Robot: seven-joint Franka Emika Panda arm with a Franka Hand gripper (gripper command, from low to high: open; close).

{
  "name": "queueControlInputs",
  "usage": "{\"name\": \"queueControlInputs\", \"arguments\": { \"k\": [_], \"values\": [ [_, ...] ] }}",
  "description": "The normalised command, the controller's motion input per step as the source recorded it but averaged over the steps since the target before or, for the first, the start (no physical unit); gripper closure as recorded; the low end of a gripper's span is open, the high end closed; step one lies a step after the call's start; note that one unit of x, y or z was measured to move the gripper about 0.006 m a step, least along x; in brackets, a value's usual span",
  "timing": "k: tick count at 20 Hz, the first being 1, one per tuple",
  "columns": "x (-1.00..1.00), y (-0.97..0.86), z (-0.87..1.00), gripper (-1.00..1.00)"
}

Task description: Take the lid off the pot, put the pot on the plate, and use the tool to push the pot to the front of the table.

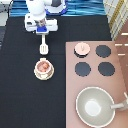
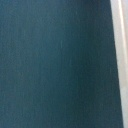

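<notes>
Cream-white, the tool (image 1: 44,45) hangs from the gripper (image 1: 42,31), whose fingers pinch its handle end near the table's (image 1: 20,95) top; its long axis runs top to bottom, head toward the pot (image 1: 43,66), already sitting on the plate (image 1: 36,73), lid (image 1: 81,48) parked on the stove (image 1: 120,70).

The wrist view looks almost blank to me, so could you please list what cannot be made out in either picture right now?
- Wrist view: only flat dark blue and a pale strip; no task object shows.
- Exterior view: the gripper sits over the tool handle's upper end, hiding it.
- Exterior view: the pot covers most of the plate; only a rim shows.
- Exterior view: the sink's faucet is cut off by the right edge.
</notes>
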Motion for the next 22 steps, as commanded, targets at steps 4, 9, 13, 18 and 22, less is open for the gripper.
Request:
{"name": "queueControlInputs", "arguments": {
  "k": [4, 9, 13, 18, 22],
  "values": [
    [1.0, 0.08, 0.0, 1.0],
    [1.0, 0.08, 0.0, 1.0],
    [1.0, 0.08, 0.0, 1.0],
    [1.0, 0.11, 0.02, 1.0],
    [0.65, 0.54, 0.06, 1.0]
  ]
}}
